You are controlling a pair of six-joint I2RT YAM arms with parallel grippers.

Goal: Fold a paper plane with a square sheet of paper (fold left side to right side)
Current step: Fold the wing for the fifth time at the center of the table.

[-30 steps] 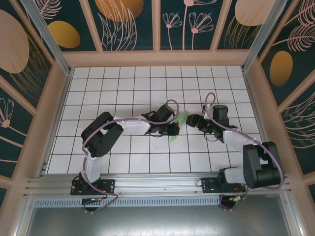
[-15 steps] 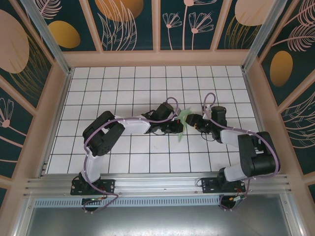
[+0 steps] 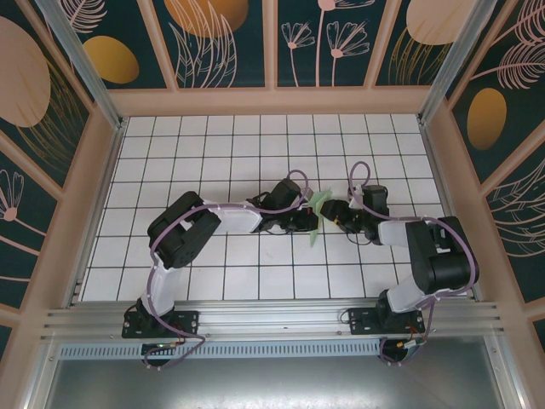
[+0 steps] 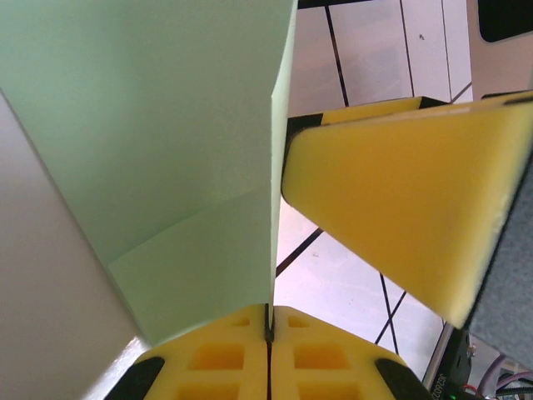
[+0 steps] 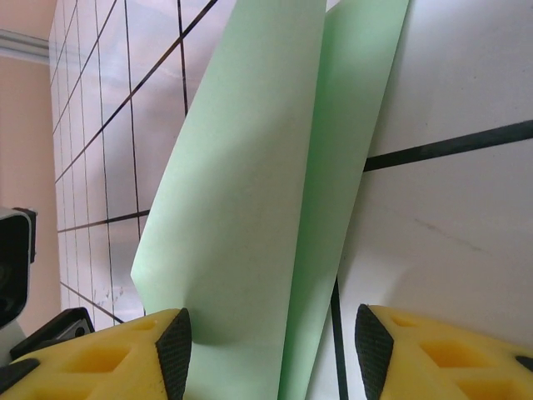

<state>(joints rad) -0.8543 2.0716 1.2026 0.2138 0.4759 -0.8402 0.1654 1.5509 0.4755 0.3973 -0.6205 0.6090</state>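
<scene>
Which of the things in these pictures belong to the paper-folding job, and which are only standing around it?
Belongs to the job: the folded green paper, pinched by the left gripper; the right gripper, open around it.
Only surroundings: the white tiled table; the patterned walls; the metal rail.

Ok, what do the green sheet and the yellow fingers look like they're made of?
The green sheet looks like thin matte paper: it holds a sharp crease and stiff, flat panels. The yellow fingers are probably matte moulded or printed plastic, going by the recessed pockets. The broad pad in the left wrist view looks softer, maybe foam, but that is uncertain.
</scene>
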